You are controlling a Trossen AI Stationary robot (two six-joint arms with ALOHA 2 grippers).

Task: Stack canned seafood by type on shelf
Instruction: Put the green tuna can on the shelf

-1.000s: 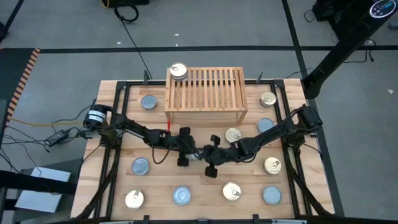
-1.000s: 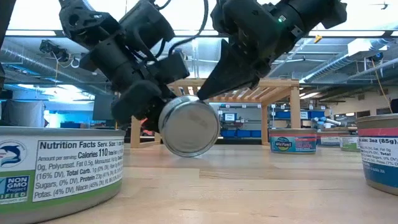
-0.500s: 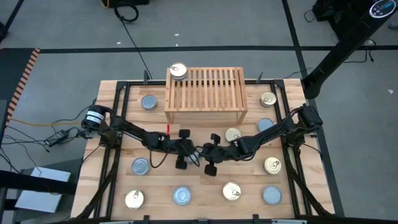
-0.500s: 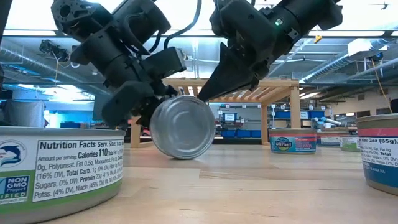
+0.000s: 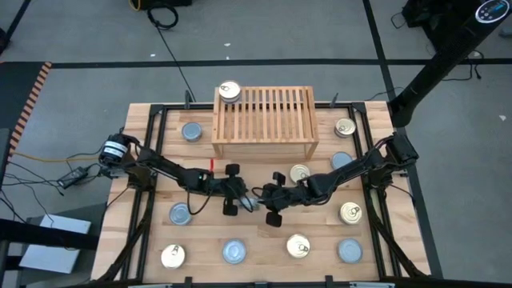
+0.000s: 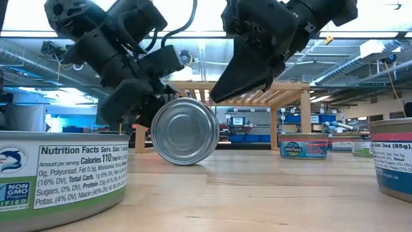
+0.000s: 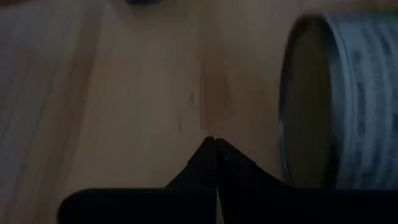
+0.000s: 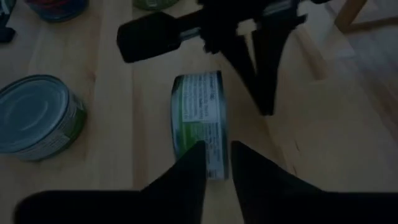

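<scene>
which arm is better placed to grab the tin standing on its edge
Right: its claw is open slightly, above and beside the silver round tin on edge. The left claw is shut beside that tin.

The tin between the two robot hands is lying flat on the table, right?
No. The tin between the left hand and the right hand is standing on its edge, its round face showing; the low view shows it.

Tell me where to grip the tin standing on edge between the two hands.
Pinch the tin across its two flat faces, coming from above: it stands on its curved wall, so a sideways push would probably roll it.
</scene>
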